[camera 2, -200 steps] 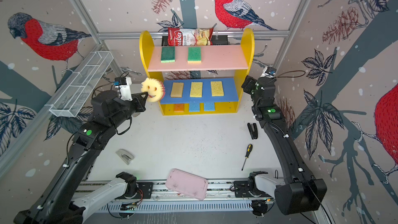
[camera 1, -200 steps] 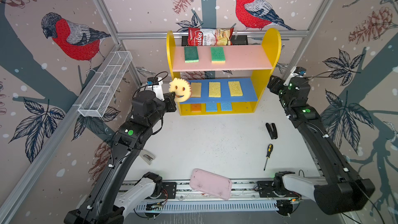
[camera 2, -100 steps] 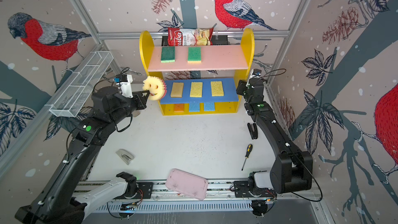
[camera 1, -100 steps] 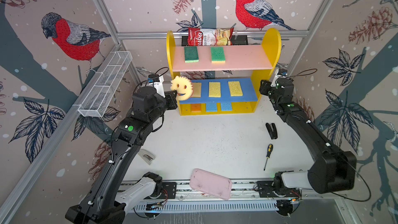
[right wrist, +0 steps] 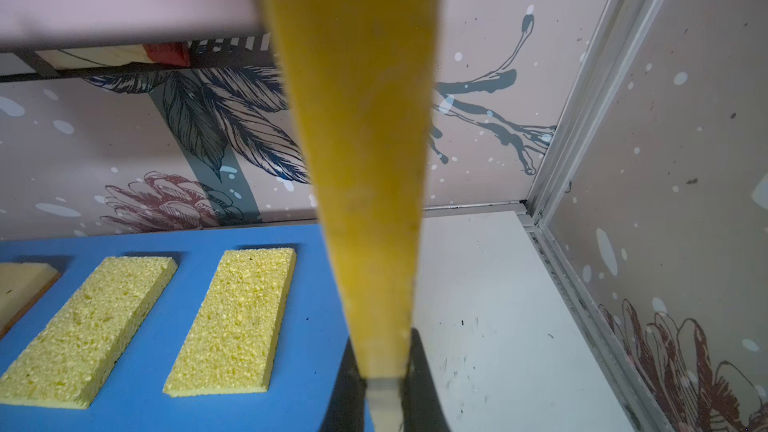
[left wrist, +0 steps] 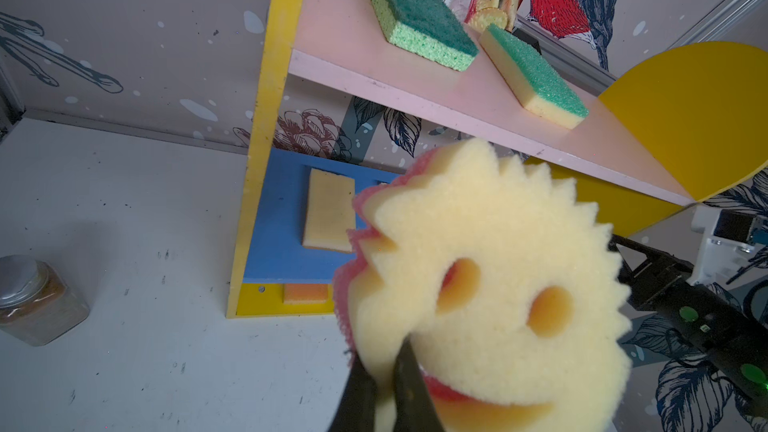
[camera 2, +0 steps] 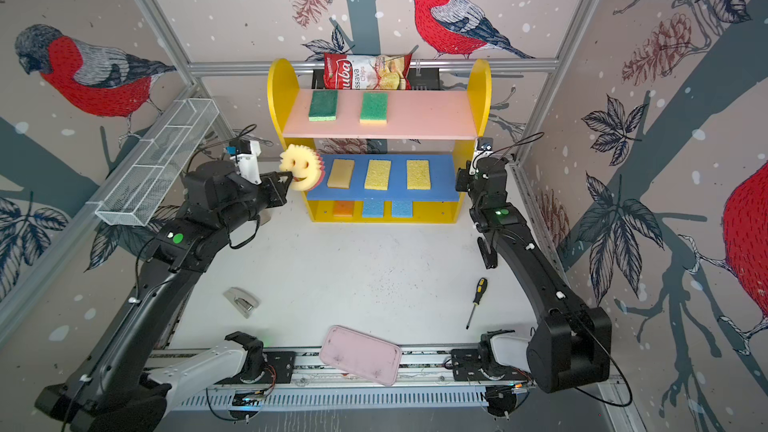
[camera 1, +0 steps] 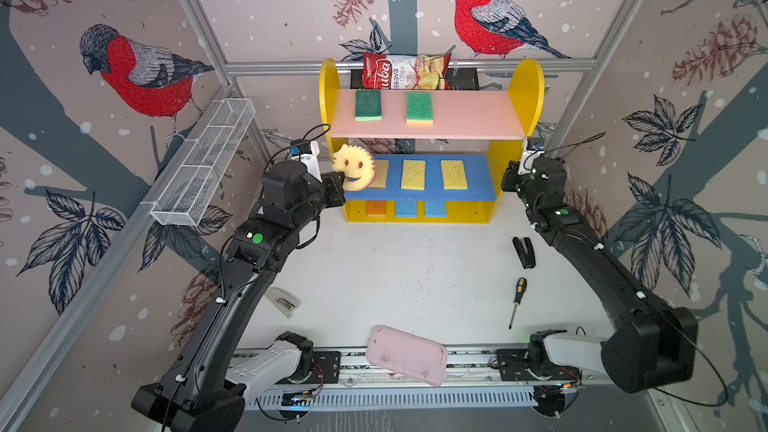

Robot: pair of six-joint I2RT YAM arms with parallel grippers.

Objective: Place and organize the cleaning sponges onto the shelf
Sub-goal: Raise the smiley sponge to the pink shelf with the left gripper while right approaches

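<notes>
Both top views hang high over the near edge of the table (camera 1: 395, 276), looking down and back at the shelf (camera 1: 469, 118), nearly alike. The left wrist camera peers close past the smiley sponge (left wrist: 490, 284). The right one sits hard against the shelf's side panel (right wrist: 361, 139). All four catch the blue board (right wrist: 316, 284).

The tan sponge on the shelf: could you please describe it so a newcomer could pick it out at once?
Find the yellow-sided shelf at the back, then its blue middle board. Three flat sponges lie there in a row; the tan sponge is leftmost in both top views. It is smooth and dull, while the two yellow sponges to its right are bright and coarse-pored.
</notes>
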